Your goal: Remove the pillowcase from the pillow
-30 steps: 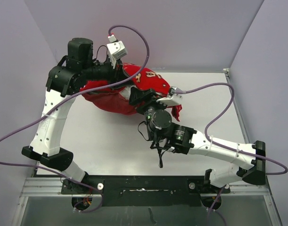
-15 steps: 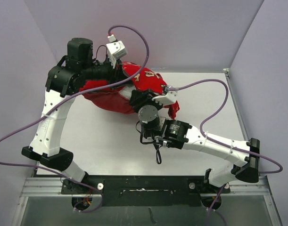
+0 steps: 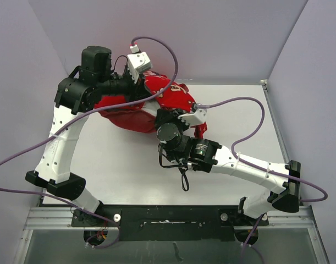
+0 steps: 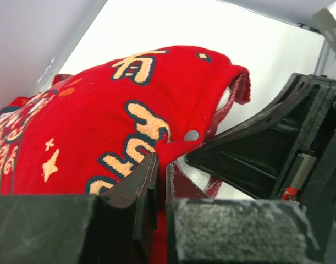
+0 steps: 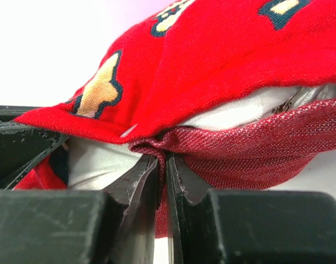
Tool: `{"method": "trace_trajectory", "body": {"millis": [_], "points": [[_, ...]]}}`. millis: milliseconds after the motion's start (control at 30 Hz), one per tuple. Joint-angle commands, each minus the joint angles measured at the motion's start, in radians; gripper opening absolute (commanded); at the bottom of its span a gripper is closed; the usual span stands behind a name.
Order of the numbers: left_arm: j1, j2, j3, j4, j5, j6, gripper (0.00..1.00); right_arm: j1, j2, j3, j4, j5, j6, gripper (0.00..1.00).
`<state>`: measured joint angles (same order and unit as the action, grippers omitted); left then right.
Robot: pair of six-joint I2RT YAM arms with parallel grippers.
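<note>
White tabletop (image 3: 118,165) carries the pillowcase (image 3: 176,100) at its far side, between both arms. Its printed upper layer is clamped in the left gripper (image 4: 161,171) and its duller lower hem in the right gripper (image 5: 162,165), parting the mouth. The pillow (image 5: 250,110) shows inside, so extraction seems barely begun.
</note>
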<state>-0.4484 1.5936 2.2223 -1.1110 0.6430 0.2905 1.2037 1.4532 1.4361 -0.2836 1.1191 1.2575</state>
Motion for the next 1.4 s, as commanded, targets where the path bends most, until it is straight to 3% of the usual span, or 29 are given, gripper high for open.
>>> {"method": "trace_trajectory", "body": {"millis": [0, 267, 567, 800, 1100, 1367], "points": [[0.008, -0.140, 0.042, 0.330, -0.163, 0.096, 0.00, -0.016, 0.008, -0.041, -0.188, 0.084, 0.040, 0.00], [-0.002, -0.191, -0.060, 0.659, -0.388, 0.316, 0.00, -0.002, 0.033, -0.062, -0.375, 0.077, 0.197, 0.00], [-0.012, -0.231, -0.129, 0.872, -0.461, 0.396, 0.00, 0.033, 0.089, -0.063, -0.450, 0.076, 0.247, 0.00], [-0.013, -0.217, -0.097, 0.833, -0.479, 0.369, 0.00, 0.052, 0.053, -0.113, -0.423, 0.084, 0.256, 0.00], [0.007, -0.185, -0.063, 0.870, -0.553, 0.373, 0.00, 0.087, -0.156, -0.410, -0.334, 0.065, 0.407, 0.00], [0.096, -0.118, 0.070, 0.862, -0.553, 0.350, 0.00, 0.131, -0.141, -0.449, -0.607, 0.052, 0.739, 0.00]]}}
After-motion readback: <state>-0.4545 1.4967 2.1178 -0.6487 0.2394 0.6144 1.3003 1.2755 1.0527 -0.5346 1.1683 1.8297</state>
